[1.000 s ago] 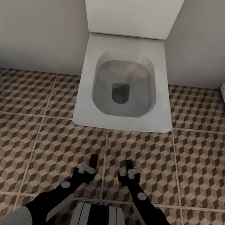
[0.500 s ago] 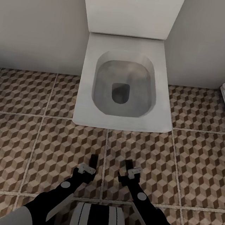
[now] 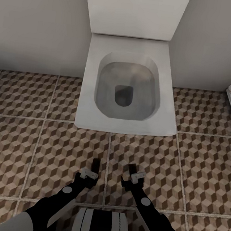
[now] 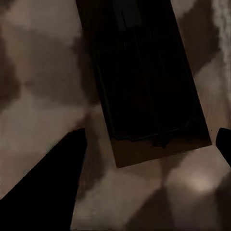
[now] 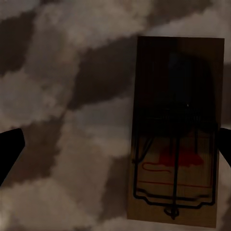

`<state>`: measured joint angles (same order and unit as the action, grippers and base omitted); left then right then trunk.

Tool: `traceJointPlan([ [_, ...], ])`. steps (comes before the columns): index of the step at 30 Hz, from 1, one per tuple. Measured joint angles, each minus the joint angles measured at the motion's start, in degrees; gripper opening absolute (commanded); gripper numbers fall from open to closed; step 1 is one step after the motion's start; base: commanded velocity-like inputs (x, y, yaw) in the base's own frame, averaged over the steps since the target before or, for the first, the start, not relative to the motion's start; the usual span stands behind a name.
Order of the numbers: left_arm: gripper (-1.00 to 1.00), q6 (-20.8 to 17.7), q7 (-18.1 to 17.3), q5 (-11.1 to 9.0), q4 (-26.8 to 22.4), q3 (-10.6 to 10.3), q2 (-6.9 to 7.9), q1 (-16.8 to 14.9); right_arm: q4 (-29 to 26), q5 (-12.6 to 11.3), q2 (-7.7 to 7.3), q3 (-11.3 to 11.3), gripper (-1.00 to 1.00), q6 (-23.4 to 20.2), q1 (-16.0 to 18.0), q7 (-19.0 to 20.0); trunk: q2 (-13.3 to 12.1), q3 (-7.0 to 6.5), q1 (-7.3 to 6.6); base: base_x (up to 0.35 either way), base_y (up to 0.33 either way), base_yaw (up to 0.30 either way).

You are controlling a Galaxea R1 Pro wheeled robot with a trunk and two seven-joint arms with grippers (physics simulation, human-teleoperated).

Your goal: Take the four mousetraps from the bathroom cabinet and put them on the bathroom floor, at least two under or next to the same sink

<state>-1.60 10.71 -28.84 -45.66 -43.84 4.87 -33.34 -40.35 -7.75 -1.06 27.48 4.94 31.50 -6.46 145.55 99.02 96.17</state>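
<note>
Facing a white toilet point(image 3: 126, 87), we hold both arms low over the bathroom floor point(image 3: 35, 145), bent in close to the trunk and pointing down. The left tool point(image 3: 94, 171) and right tool point(image 3: 132, 176) each have fingers spread, pinching nothing. One mousetrap point(image 4: 144, 82) lies flat on tile under the left tool, another mousetrap point(image 5: 175, 134) under the right. We judge them light, stiff, thin; best pinched across the board's long edges, clear of the wire spring.

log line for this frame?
facing toilet | left gripper open, mousetrap below on bathroom floor | right gripper open, second mousetrap below
</note>
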Motion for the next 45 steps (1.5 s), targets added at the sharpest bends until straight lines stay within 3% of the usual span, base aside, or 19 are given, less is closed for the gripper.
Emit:
traceJointPlan([
  [22, 1.0, 0.0, -0.1, 0.0, 0.6, -0.9, -0.03, 0.0, 0.0, 0.0, 0.0, 0.0, 1.0, 0.0, 0.0, 0.0, 0.0, 0.0, 0.01, -0.018, 0.0, 0.0],
  [45, 1.0, 0.0, 0.0, 0.0, 0.6, -0.9, -0.03, 0.0, 0.0, 0.0, 0.0, 0.0, 1.0, 0.0, 0.0, 0.0, 0.0, 0.0, 0.03, -0.307, 0.0, 0.0],
])
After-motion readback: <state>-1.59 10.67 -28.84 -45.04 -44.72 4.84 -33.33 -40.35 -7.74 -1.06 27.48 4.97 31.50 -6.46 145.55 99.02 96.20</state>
